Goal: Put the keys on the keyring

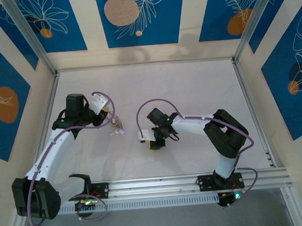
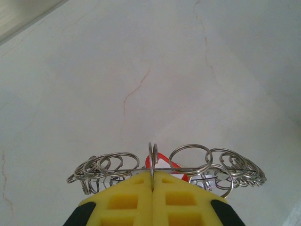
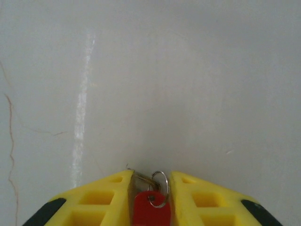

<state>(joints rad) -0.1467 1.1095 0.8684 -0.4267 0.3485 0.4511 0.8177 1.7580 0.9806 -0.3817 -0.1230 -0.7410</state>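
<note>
Your left gripper (image 2: 153, 184): yellow fingers pressed together on near rim of keyring (image 2: 188, 165). Ring held roughly level, small silver loops fanning out either side (red bit behind fingers, can't tell what). Your right gripper (image 3: 149, 181): fingers opening around red-headed key (image 3: 149, 211), small split loop at key's top between fingertips. White table (image 2: 141, 70) shows hairline cracks. Top view: grippers well apart, left one left of centre, right one near middle.
</note>
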